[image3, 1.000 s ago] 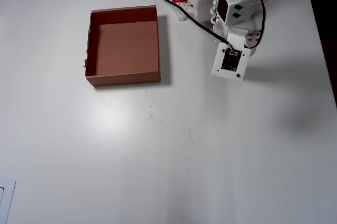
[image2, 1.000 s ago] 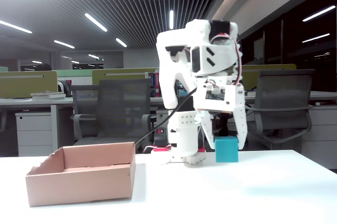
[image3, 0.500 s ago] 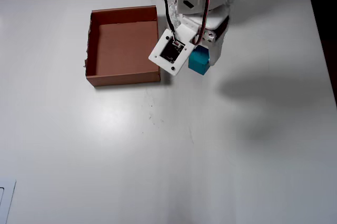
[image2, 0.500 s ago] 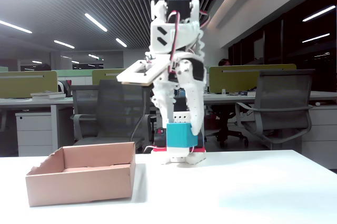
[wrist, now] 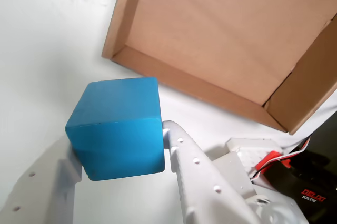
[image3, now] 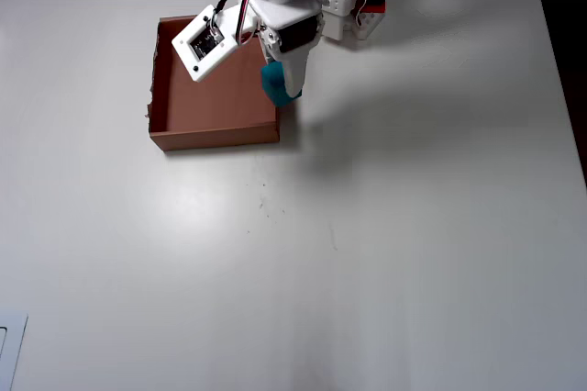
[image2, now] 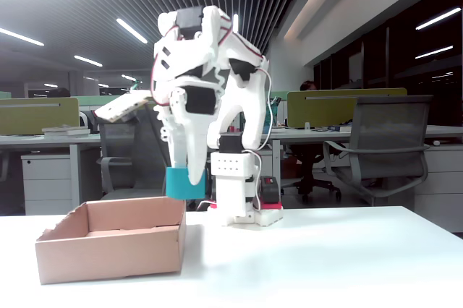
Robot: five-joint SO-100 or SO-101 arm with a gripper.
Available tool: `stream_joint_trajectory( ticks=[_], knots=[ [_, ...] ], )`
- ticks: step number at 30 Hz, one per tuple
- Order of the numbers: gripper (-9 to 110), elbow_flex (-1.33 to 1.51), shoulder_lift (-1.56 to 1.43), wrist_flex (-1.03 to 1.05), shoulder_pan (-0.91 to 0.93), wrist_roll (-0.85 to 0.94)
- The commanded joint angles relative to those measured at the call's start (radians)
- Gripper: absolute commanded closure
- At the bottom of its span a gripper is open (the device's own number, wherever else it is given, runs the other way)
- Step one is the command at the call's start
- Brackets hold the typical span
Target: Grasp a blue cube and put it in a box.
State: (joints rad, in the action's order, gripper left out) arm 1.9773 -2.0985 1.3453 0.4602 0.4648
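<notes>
Wrist view: gripper (wrist: 120, 153) clamps the blue cube (wrist: 117, 126) beside the box (wrist: 221, 40).

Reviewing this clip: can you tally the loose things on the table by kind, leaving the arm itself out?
Blue cube: 1, held in the gripper above the table, at the box's edge
Cardboard box: 1, on the table, nothing visible inside
Total: 2
</notes>
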Motion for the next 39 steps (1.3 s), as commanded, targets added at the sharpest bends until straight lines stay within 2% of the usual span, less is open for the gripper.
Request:
stream_joint_trajectory(
  ticks=[1,8,20,39],
  knots=[
    [91,-0.012,0.006,-0.026,0.089,0.008],
    [91,-0.049,0.101,-0.072,0.265,0.032],
    [91,0.052,0.193,-0.193,0.446,0.084],
    [91,0.245,0.339,-0.443,0.502,0.129]
  ],
)
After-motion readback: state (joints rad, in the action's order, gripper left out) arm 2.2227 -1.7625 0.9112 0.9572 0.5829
